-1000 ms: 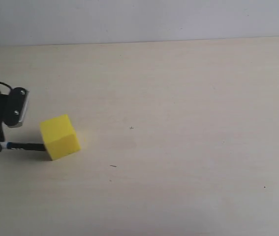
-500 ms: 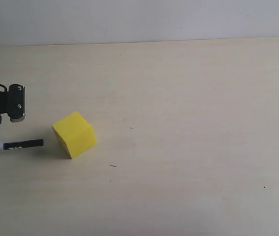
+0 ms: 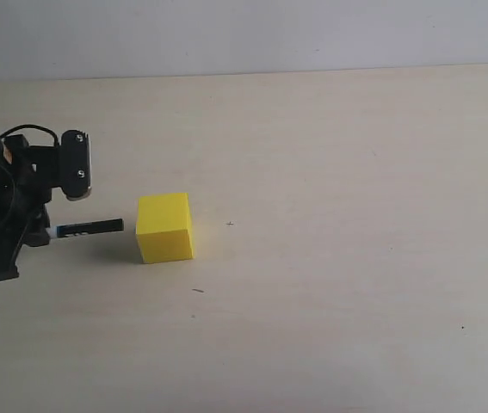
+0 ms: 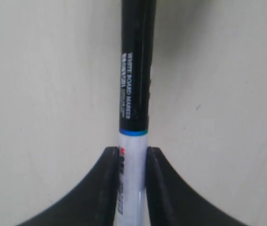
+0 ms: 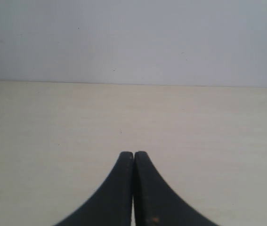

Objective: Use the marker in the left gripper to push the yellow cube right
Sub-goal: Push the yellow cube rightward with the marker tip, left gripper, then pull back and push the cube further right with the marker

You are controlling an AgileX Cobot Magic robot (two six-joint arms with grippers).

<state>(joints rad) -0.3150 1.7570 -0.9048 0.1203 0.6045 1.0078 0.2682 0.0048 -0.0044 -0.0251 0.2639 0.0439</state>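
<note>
The plain, sharp-edged bright yellow cube (image 3: 164, 227) sits on the pale wooden table (image 3: 338, 275) just beyond the tip of the black-capped white marker (image 3: 91, 229), not touching it. The black two-fingered left end effector (image 4: 132, 160) clamps the marker's barrel; since half a second ago, it and the cube have shifted right. The black right end effector (image 5: 133, 162) is closed and empty.

The marker (image 4: 134, 94) held in the left claw (image 4: 132, 155) is made of smooth, glossy plastic: reflections are carried along its black cap and white barrel, while the fingers (image 4: 100, 188) pressed against it are of matt black material. Ahead of the claw, the yellow cube (image 3: 164, 227) is seen plain and matt, and the table (image 3: 330, 258) under the claw is finished in pale, dull, faintly grained wood-look board.
</note>
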